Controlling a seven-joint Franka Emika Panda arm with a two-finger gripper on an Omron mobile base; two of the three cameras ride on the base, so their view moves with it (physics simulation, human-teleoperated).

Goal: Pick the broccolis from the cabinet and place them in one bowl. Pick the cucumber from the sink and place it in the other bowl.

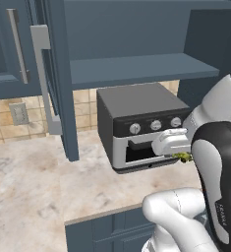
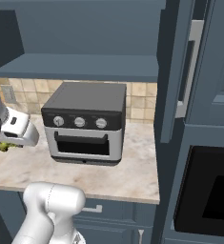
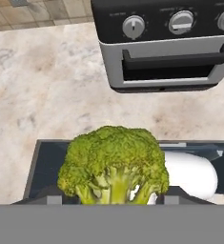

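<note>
The claw [image 3: 112, 198] is clenched on a broccoli [image 3: 113, 164], holding it in the air above the front edge of the marble desk [image 3: 51, 90], before the toaster oven [image 3: 166, 43].

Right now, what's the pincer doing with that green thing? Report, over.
Pincer shut on broccoli, carried above the counter. Toaster oven ahead, door closed. Cabinet open, shelf bare. Nothing blocking.
</note>
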